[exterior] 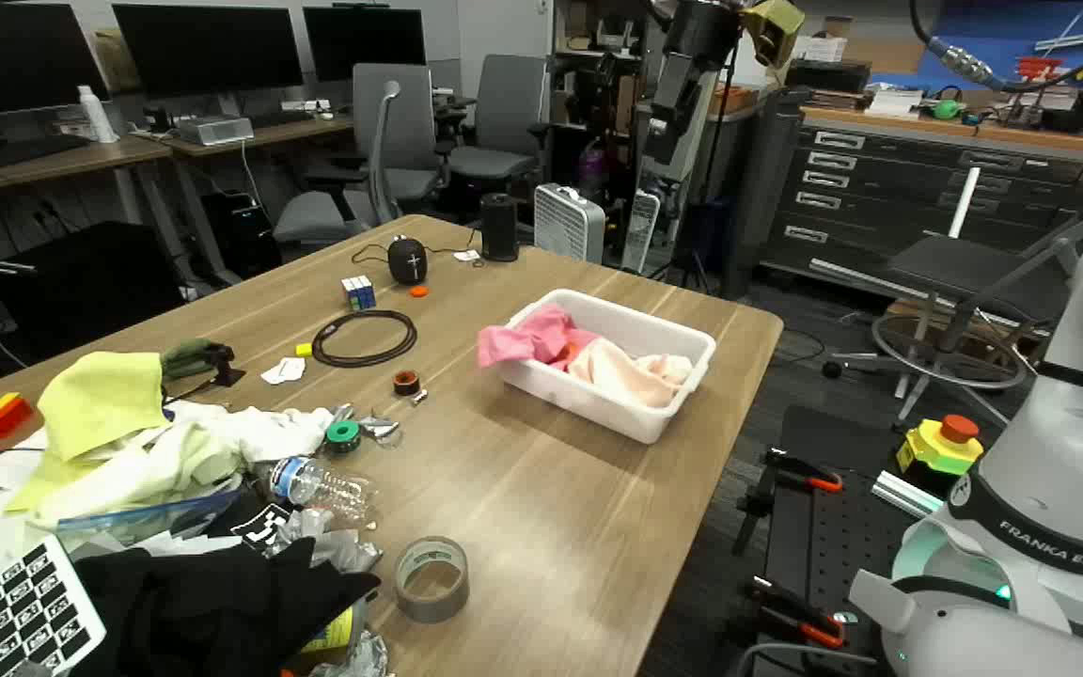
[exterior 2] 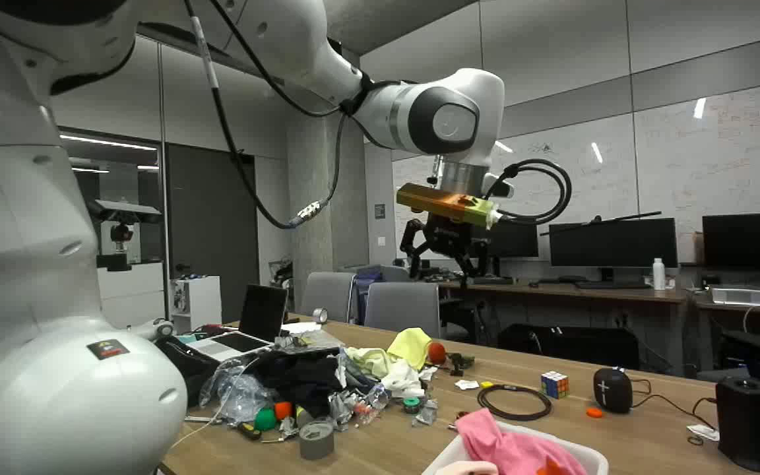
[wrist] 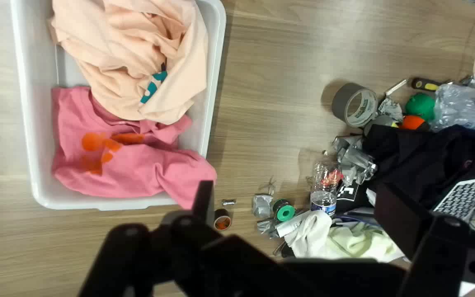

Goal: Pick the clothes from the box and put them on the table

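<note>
Pink and peach clothes (exterior: 544, 333) are lying in the box (exterior: 588, 400), pink overhanging the left rim in an exterior view. Jaws are gaping empty; pinching that overhang, lifting vertically, is looking soundest.

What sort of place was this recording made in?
Most likely a robotics lab, perhaps sharing office space: there is a white jointed Franka Emika robot arm beside a cluttered brown wooden table, wide black flat-screen monitors, and a large glossy whiteboard with writing on it.
</note>
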`<state>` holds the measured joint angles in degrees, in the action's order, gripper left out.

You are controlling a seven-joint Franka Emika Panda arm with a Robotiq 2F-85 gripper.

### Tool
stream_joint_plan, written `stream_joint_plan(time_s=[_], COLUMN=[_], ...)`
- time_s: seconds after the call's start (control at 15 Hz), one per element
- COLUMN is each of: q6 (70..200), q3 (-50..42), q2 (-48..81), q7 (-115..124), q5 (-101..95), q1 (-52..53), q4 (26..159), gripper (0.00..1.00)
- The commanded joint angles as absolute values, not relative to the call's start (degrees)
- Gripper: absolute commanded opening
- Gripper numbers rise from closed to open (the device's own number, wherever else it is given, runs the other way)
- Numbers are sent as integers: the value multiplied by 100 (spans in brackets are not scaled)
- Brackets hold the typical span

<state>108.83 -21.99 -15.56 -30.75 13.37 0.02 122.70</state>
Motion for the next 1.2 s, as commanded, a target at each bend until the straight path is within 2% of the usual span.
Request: stream_joint_plan(time_s=[0.0,0.33,1.13], q6=[10849,11173,13726], q3=[-1975,-1845,-1340], q2=[-1524,-1279,432], q7=[-3131,-3084,-2841], q5=[1407,1350,1375], q1=[-253,-332,-672], q4=[12228,12154,11989], gripper=[100,100,100])
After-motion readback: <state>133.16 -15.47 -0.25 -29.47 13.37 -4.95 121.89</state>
